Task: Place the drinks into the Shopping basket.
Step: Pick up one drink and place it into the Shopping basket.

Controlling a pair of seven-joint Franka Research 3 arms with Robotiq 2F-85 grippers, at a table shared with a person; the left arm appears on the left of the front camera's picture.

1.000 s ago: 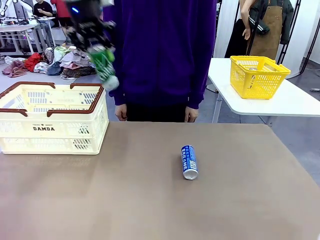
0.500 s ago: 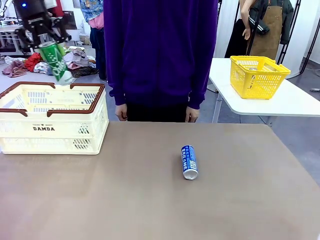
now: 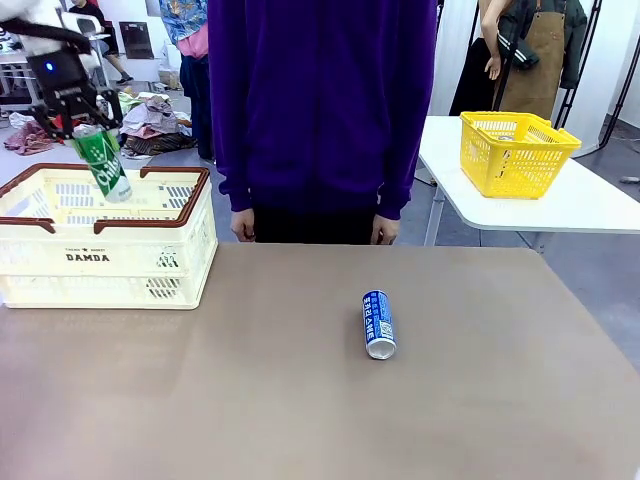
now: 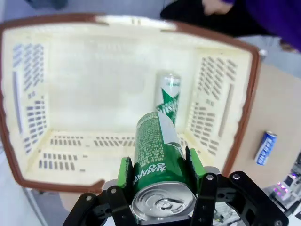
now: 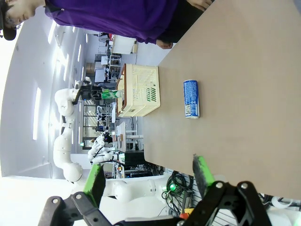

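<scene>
My right pincer [image 5: 148,175] hangs released on my side of the worktop [image 3: 300,420], nothing between its pads. A slim blue can [image 3: 378,323] lies on its side just right of centre. Its long axis runs roughly toward me, silver end facing me, and I judge my right arm the nearer one for it. Farther left sits the Shopping basket [image 3: 100,262], with one green can [image 4: 168,96] lying on its floor. My left pincer [image 4: 159,170] is clenched on a second green can [image 3: 103,162] with white lettering. That can tilts slightly off upright directly above the basket's open mouth, so the release goes straight down.
</scene>
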